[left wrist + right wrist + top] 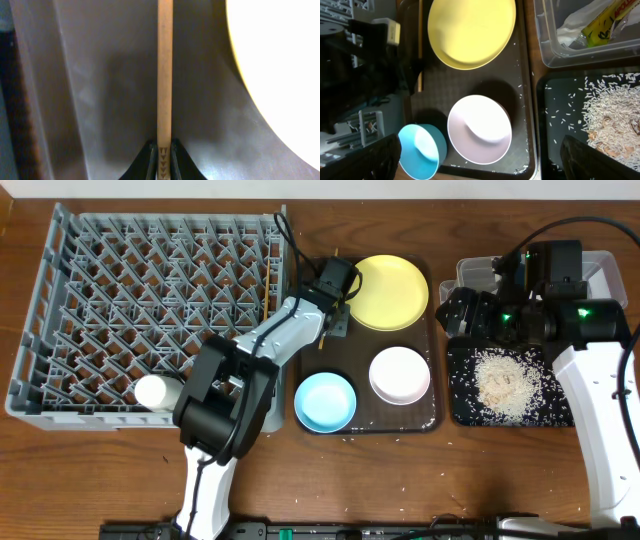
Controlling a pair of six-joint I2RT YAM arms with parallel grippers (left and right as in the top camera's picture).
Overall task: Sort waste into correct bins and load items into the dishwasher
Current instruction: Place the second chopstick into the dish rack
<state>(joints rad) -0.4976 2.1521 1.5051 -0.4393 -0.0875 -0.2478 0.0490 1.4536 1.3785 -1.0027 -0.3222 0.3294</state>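
Observation:
My left gripper [164, 156] is shut on a thin wooden chopstick [164, 70] over the brown serving tray, just left of the yellow plate [388, 292]. In the overhead view this gripper [335, 288] sits at the tray's far left corner. The light blue bowl [325, 402] and white bowl [399, 374] stand on the tray's near half. My right gripper [462, 308] is open and empty, above the gap between the tray and the bins. The clear tub [550, 45] holds the white napkin [575, 25] and snack wrapper [605, 20]. Rice scraps [610, 115] lie in the black tray [560, 100].
The grey dish rack [150, 300] fills the left side, with a white cup [158, 392] lying at its near edge. The brown serving tray [435, 415] has stray rice grains on it. More grains lie in the black tray. Cables run behind the arms.

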